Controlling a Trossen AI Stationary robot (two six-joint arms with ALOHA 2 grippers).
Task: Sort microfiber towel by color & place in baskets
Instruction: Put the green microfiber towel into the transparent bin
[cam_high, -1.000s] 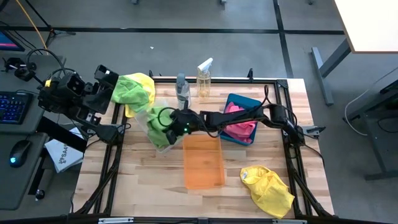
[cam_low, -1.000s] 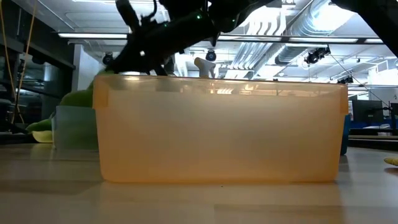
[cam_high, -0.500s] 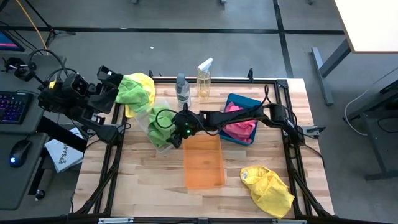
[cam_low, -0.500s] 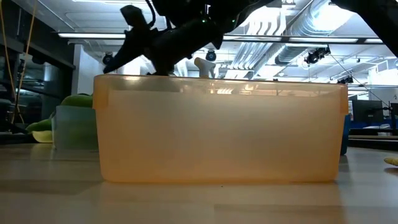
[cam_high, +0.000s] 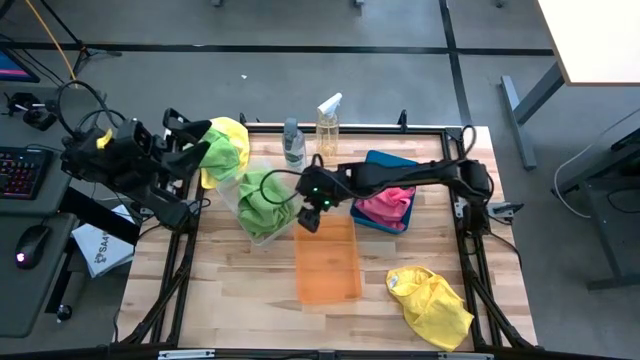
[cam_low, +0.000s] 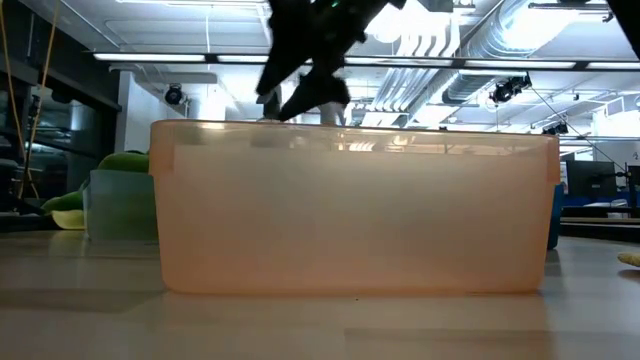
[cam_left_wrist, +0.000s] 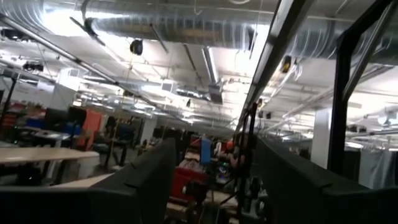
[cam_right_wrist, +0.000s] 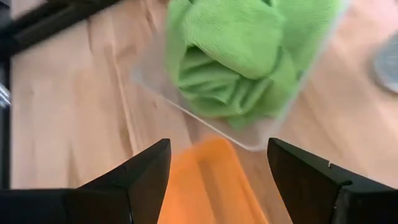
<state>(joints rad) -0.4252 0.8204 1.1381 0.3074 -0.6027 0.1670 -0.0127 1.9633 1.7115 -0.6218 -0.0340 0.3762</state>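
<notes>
1. Dark left gripper (cam_high: 190, 140): off the table's left edge, moving towards the green-and-yellow towel pile (cam_high: 222, 146). Fingers spread, holding nothing; its wrist view sees only the room.
2. Clear basket (cam_high: 232, 199): near the table's left edge, holding a green towel (cam_high: 264, 196).
3. Right gripper (cam_high: 309, 219): between the clear basket and the orange one, above the table. Fingers (cam_right_wrist: 144, 169) spread and empty.
4. Orange basket (cam_high: 326, 262): centre of the table, empty.
5. Teal basket (cam_high: 398, 162): right of centre, holding a pink towel (cam_high: 384, 204).
6. Yellow towel (cam_high: 432, 303): loose on the table near the right front corner.
7. Step in hand, as judged: green towel delivered; right arm free. Next calls for fetching the yellow towel and dropping it in the orange basket.
</notes>
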